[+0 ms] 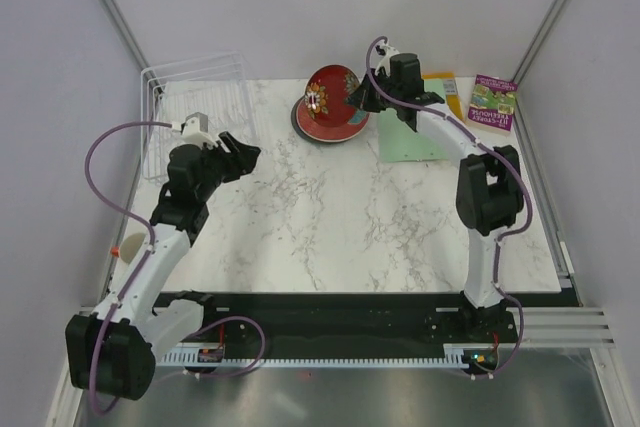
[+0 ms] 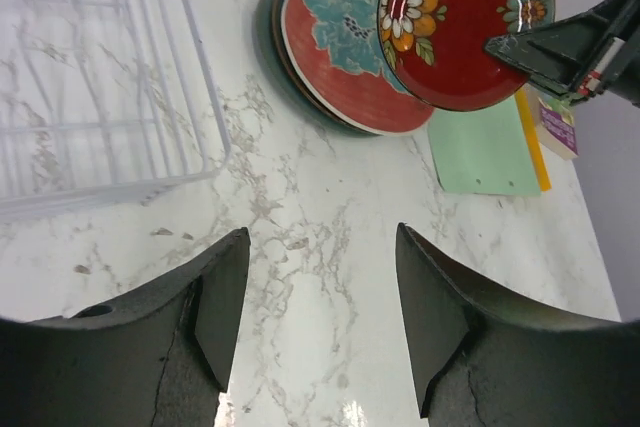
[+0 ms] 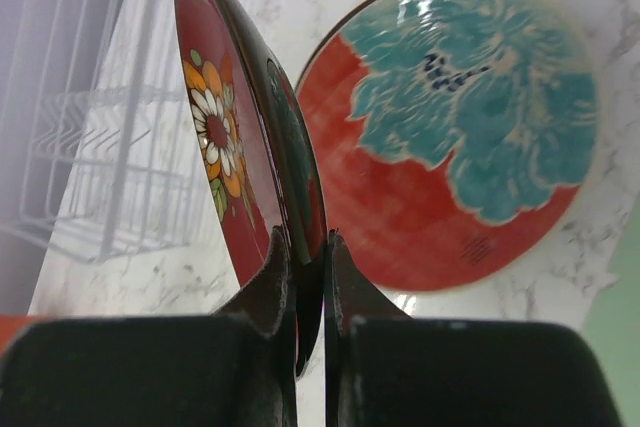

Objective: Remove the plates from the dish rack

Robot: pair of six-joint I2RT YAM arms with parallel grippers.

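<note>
Our right tool (image 3: 308, 247) is shut tight on the rim of a round red plate with orange and white flowers (image 3: 225, 137). It holds the plate up in the air, tipped on its edge. We think it grabs the rim because that is the thin part its two fingers can fit around.

Just under and past this tool is a pile of plates (image 1: 318, 127) on the white marble desk (image 2: 300, 197). The top one is a round red plate with a big teal flower (image 3: 450, 137), lying flat. We think the held plate will go on this pile, and that is why the tool hangs right by it.

Our left tool (image 2: 320, 239) is open, with nothing between its fingers. The white wire dish rack (image 2: 110, 77) sits close in front of it, on its left side. We guess it waits there, out of the way of the other arm.

Some things are hard to see. Under the top plate only dark rims peek out, so we cannot count the pile. The rack is cut off in both close views. From above we see no plate in it, but its wires are very thin. A flat light-green mat (image 2: 485, 152) lies beside the right tool, and the arm hides part of it from above.
</note>
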